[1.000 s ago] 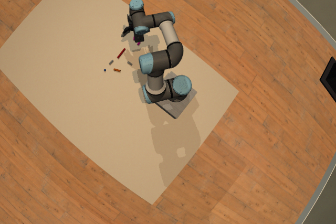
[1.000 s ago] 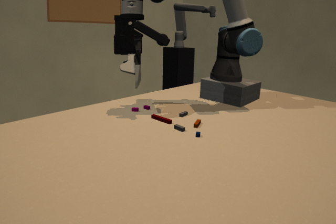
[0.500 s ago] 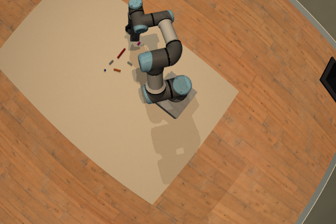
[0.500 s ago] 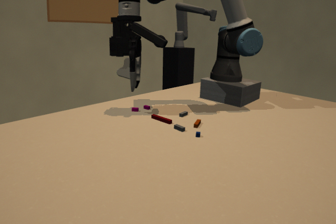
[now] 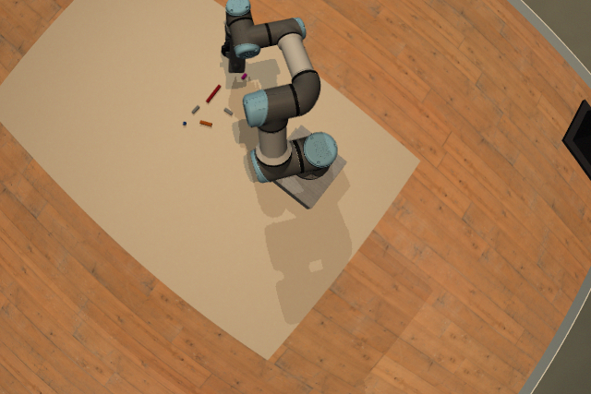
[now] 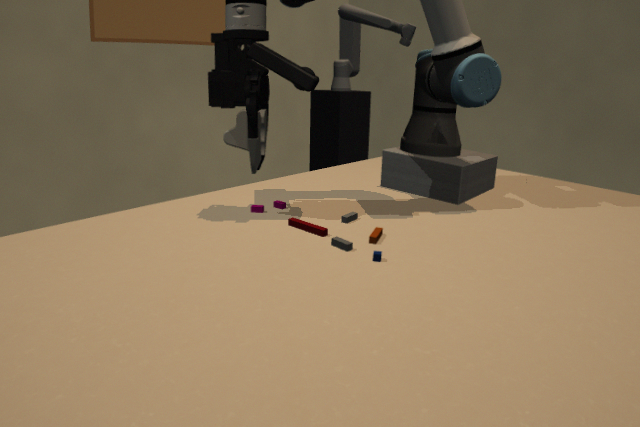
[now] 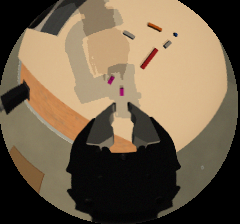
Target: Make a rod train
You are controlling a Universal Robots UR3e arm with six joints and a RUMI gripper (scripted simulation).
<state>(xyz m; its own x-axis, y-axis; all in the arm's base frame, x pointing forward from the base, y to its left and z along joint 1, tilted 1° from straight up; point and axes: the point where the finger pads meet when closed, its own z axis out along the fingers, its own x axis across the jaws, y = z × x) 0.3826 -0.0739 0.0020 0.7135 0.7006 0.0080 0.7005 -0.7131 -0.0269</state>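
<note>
The red rod [image 6: 307, 226] lies flat on the tan mat; it also shows in the wrist view [image 7: 149, 58]. Two magenta rods [image 6: 257, 208] [image 6: 279, 203] lie apart to its left, in the arm's shadow. Two grey rods [image 6: 349, 216] [image 6: 341, 243], an orange rod [image 6: 375, 234] and a small blue rod [image 6: 377, 255] lie apart to its right. No rods touch end to end. My gripper [image 6: 255, 164] hangs high above the mat, over the magenta rods, pointing down. Its fingers are drawn close together with nothing between them.
The arm's grey base block [image 6: 439, 174] stands on the mat behind the rods. A black pedestal [image 6: 339, 127] with a second arm stands beyond the mat's far edge. Wooden floor [image 5: 429, 284] surrounds the mat.
</note>
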